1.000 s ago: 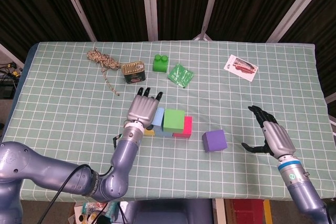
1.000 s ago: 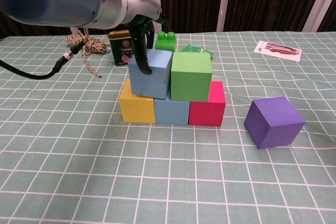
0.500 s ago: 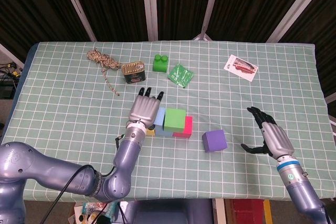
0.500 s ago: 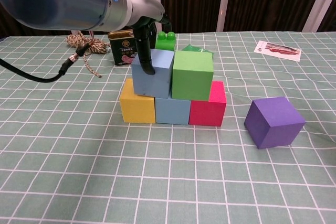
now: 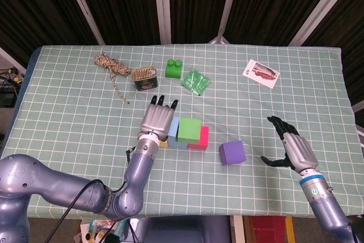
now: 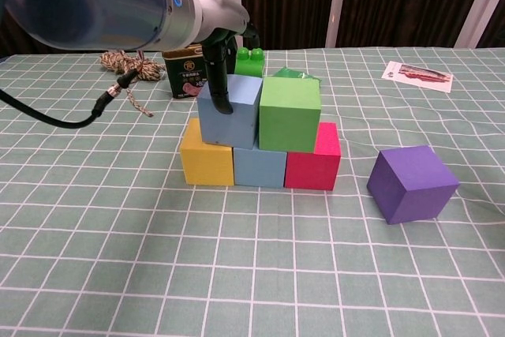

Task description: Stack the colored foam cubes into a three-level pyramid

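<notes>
- Left hand (image 5: 157,119): grips the upper blue cube (image 6: 230,110), lower centre of the head view; it should sit square beside the green cube (image 6: 289,114) before the fingers let go.
- Right hand (image 5: 293,149), lower right: spread, empty; purple cube (image 6: 412,183) lies nearby.
- Surface: green checked tablecloth (image 5: 68,112).
- Beyond, upper frame: dark slatted wall (image 5: 119,4).

The tin can (image 6: 184,74) carries a label, but its print is too small to read.
</notes>
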Action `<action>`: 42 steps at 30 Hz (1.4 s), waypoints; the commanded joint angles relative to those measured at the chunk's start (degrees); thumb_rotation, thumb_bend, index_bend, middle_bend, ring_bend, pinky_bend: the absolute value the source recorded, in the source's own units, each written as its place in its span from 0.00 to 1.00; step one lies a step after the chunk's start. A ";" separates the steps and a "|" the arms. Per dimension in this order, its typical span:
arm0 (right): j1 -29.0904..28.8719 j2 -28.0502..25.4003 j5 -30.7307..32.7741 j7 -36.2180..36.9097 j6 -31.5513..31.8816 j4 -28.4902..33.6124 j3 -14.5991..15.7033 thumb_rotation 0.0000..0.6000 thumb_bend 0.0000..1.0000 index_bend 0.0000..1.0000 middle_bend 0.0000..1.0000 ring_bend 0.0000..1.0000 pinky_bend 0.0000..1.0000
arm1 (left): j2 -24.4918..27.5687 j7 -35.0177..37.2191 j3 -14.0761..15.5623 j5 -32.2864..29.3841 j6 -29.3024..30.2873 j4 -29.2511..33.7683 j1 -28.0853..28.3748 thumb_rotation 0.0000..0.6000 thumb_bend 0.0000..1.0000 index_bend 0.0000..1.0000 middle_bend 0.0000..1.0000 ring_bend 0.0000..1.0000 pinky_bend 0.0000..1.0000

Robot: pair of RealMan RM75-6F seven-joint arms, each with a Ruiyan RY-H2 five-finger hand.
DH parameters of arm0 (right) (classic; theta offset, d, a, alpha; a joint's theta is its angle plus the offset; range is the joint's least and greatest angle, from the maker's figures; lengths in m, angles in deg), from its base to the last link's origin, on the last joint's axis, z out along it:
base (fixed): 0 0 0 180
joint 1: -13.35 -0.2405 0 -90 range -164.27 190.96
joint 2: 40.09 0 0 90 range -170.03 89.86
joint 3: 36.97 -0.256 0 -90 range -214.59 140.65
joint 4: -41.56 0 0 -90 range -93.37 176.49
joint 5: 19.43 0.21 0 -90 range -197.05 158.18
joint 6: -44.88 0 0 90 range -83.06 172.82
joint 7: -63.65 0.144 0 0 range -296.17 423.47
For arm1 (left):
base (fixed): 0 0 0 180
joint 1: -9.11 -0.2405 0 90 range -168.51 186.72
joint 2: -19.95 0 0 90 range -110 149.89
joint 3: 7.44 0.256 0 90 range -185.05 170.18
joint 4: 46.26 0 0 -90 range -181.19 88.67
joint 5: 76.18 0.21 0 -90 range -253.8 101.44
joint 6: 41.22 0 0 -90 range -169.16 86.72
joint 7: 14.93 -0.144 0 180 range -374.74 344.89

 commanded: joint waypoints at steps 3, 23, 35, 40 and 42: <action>-0.05 0.06 0.05 -0.09 -0.02 -0.04 0.02 1.00 0.24 0.00 0.00 0.00 0.00 | 0.00 -0.15 -0.26 -0.01 0.25 0.13 0.07 1.00 0.32 0.09 0.35 0.04 0.06; -0.08 0.21 0.03 -0.27 0.07 -0.10 0.08 1.00 0.24 0.00 0.00 0.00 0.00 | 0.14 -1.35 -0.52 -0.84 1.16 0.39 -0.03 1.00 0.32 0.09 0.33 0.04 0.06; -0.16 0.48 0.10 -0.63 0.06 -0.20 0.23 1.00 0.24 0.00 0.00 0.00 0.00 | 0.07 -1.29 -0.46 -0.23 1.33 0.19 -0.36 1.00 0.32 0.09 0.33 0.04 0.06; -0.15 0.53 0.12 -0.72 0.12 -0.20 0.27 1.00 0.24 0.00 0.00 0.00 0.00 | 0.02 -1.35 -0.49 -0.28 1.41 0.22 -0.50 1.00 0.32 0.09 0.33 0.04 0.06; -0.17 0.56 0.18 -0.75 0.09 -0.24 0.28 1.00 0.24 0.00 0.00 0.00 0.00 | -0.01 -1.37 -0.59 -0.25 1.44 0.23 -0.49 1.00 0.32 0.09 0.33 0.04 0.06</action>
